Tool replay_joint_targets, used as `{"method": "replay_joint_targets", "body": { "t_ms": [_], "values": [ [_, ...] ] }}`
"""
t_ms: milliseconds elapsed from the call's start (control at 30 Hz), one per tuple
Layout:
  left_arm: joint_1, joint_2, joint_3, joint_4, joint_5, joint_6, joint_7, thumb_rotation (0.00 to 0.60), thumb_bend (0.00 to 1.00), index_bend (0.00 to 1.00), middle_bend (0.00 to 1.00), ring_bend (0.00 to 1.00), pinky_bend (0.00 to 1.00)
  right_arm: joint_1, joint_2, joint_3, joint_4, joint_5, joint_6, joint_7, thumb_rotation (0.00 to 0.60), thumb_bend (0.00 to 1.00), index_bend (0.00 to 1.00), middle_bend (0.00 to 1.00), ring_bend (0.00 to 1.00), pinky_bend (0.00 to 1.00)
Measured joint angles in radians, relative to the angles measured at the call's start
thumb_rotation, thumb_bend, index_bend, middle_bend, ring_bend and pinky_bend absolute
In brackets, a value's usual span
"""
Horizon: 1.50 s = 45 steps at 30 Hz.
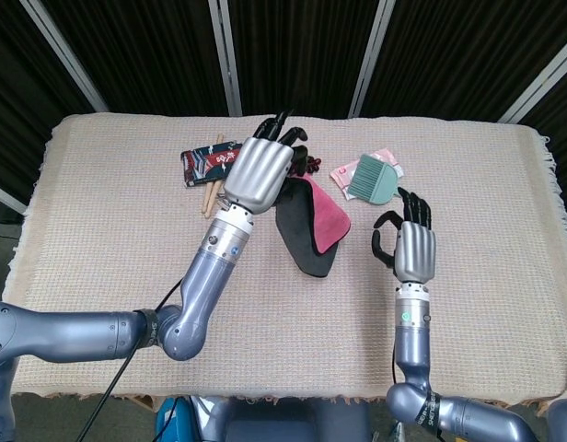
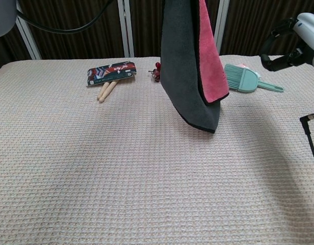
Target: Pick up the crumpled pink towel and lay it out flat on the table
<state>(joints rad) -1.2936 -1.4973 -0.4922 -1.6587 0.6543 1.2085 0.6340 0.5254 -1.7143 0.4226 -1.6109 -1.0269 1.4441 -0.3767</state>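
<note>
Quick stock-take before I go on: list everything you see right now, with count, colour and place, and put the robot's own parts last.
towel: one, pink with a dark grey side, hanging from the left hand above the table's middle.
packet: one, dark with red print, far left of centre.
sticks: two, pale wood, poking from under the packet.
grapes: one bunch, dark red, behind the towel.
brush: one, teal, far right of centre.
cards: pink, under the brush; count unclear.
table: one, beige woven cover.
left hand: grey, holds the towel's top.
right hand: grey, raised right of the towel, holding nothing.
</note>
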Motion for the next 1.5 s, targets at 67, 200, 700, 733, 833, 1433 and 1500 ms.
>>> {"method": "replay_joint_targets", "body": {
  "t_ms": [67,200,700,733,833,1433,1500],
  "values": [
    [-0.008,-0.015,0.002,0.009,0.0,0.003,0.004,0.6,0.45,0.67,0.27,0.04,0.15,-0.003,0.0,-0.014,-0.007,-0.004,-0.003,0.001,0.6,0.47,0.4,0.12,0.05,0.0],
    [0.001,-0.017,-0.002,0.014,0.017,-0.014,-0.015,0.6,0.44,0.68,0.28,0.04,0.15,-0.007,-0.004,-0.039,-0.012,-0.014,-0.014,0.007,0.6,0.47,0.35,0.12,0.05,0.0],
    [0.003,0.046,0.121,0.258,0.585,-0.14,-0.299,0.6,0.43,0.68,0.3,0.04,0.15,-0.018,-0.012,-0.067,-0.017,-0.022,-0.037,0.028,0.6,0.47,0.29,0.11,0.05,0.0],
    [0.005,0.044,0.13,0.286,0.612,-0.139,-0.332,0.6,0.43,0.68,0.3,0.04,0.15,-0.018,-0.013,-0.069,-0.018,-0.022,-0.04,0.028,0.6,0.47,0.28,0.11,0.05,0.0],
    [0.009,0.037,0.148,0.325,0.653,-0.137,-0.375,0.6,0.43,0.68,0.3,0.04,0.15,-0.016,-0.017,-0.075,-0.02,-0.022,-0.049,0.025,0.6,0.47,0.23,0.09,0.05,0.0],
    [0.023,0.048,0.22,0.464,0.898,-0.06,-0.451,0.6,0.43,0.68,0.29,0.04,0.15,-0.02,-0.014,-0.074,-0.035,-0.003,-0.055,0.006,0.6,0.47,0.19,0.06,0.04,0.0],
    [0.016,0.058,0.23,0.505,0.937,-0.05,-0.452,0.6,0.43,0.68,0.29,0.04,0.15,-0.022,-0.01,-0.071,-0.035,-0.002,-0.056,0.009,0.6,0.47,0.19,0.06,0.04,0.0]
  ]
}}
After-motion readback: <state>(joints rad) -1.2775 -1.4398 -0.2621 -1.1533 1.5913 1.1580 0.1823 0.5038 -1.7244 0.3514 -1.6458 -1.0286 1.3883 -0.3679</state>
